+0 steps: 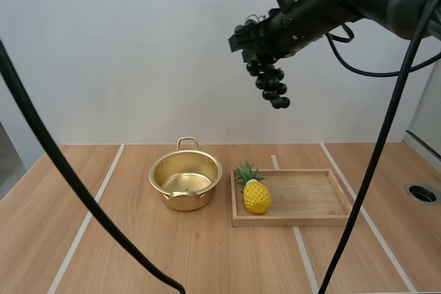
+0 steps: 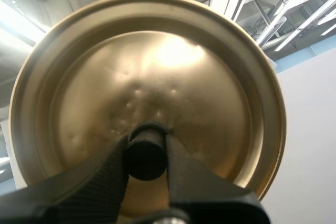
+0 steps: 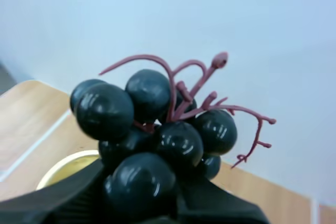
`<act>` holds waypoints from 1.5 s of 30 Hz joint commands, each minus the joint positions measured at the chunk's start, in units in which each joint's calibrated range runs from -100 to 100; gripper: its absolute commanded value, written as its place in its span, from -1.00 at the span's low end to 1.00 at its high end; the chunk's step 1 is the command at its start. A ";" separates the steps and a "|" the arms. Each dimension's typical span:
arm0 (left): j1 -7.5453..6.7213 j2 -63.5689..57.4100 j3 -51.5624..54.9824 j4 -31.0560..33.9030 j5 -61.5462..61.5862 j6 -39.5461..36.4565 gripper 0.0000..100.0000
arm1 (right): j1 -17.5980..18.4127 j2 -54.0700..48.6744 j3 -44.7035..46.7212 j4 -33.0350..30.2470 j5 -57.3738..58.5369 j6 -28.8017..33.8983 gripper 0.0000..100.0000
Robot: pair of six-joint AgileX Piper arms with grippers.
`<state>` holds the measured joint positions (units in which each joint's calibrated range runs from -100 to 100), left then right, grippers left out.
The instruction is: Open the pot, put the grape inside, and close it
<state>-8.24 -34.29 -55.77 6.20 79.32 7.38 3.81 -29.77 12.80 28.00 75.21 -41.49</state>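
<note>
A gold pot (image 1: 185,181) stands open on the table, left of the wooden tray. High above the table, my right gripper (image 1: 258,49) is shut on a bunch of dark grapes (image 1: 271,85) that hangs down from it. Up close the grapes (image 3: 157,135) show reddish stems, with the pot's gold rim (image 3: 65,169) below them. My left gripper (image 2: 147,153) is shut on the black knob (image 2: 146,153) of the gold lid (image 2: 157,72), which is held up off the pot.
A wooden tray (image 1: 303,201) lies right of the pot with a toy pineapple (image 1: 255,191) at its left end. A round hole (image 1: 422,193) is set in the table at the far right. Bare tabletop lies in front of and left of the pot.
</note>
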 commanded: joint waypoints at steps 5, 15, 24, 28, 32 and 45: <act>-0.02 -0.10 -0.46 0.44 -0.64 -0.14 -1.00 | 9.38 1.02 -0.76 -2.07 -7.75 1.18 -1.00; -0.02 -0.51 -0.46 1.41 -3.96 4.53 -1.00 | 15.21 12.75 -0.64 -5.17 -13.69 2.39 -1.00; -0.02 -0.51 -0.46 1.41 -7.95 4.63 -1.00 | 16.27 24.01 -0.64 -6.15 -19.42 2.07 -1.00; -0.02 -0.51 -0.46 1.41 -7.95 4.63 -1.00 | 16.27 27.74 -0.64 -6.15 -22.45 1.96 -1.00; -0.02 -0.51 -0.46 1.41 -7.95 4.63 -1.00 | 16.27 30.77 -0.64 -6.28 -24.97 1.29 -1.00; -0.02 -0.51 -0.46 1.41 -7.95 4.63 -1.00 | 16.27 35.84 -0.41 -8.54 -21.63 0.90 -1.00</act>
<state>-8.24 -34.51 -55.97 7.02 73.51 11.88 20.02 6.55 12.82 20.44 51.78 -40.08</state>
